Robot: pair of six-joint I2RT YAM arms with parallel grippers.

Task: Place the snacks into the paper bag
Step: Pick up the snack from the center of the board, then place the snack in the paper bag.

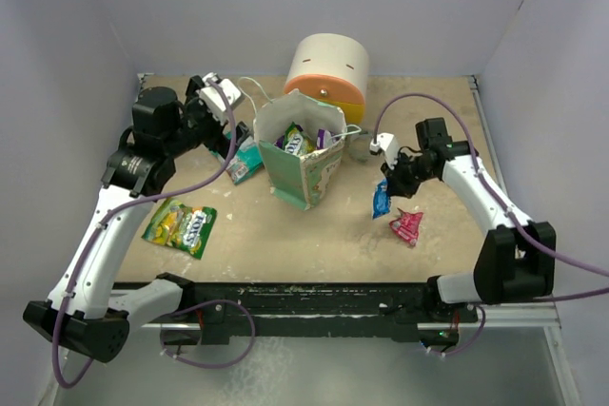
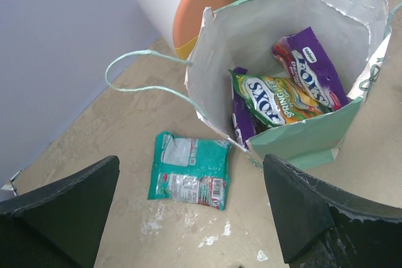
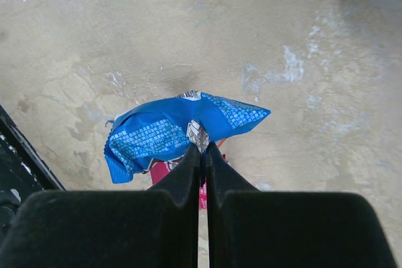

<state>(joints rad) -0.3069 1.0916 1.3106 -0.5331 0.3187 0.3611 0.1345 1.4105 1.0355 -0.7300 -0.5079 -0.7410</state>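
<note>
The mint-green paper bag (image 1: 306, 164) stands open mid-table and shows in the left wrist view (image 2: 301, 139). Inside it lie a yellow-green packet (image 2: 276, 95) and a purple packet (image 2: 311, 67). A teal packet (image 2: 188, 169) lies flat on the table left of the bag, also in the top view (image 1: 245, 161). My left gripper (image 2: 191, 211) is open above it. My right gripper (image 3: 202, 149) is shut on a blue packet (image 3: 169, 133), held above the table right of the bag (image 1: 382, 199). A pink-red packet (image 1: 407, 226) lies under it. A yellow-green packet (image 1: 181, 226) lies at the front left.
A round cream-orange-yellow drawer unit (image 1: 328, 70) stands behind the bag. The bag's string handle (image 2: 141, 73) loops out to its left. A small clear ring (image 1: 359, 146) sits right of the bag. Walls close in the table on three sides.
</note>
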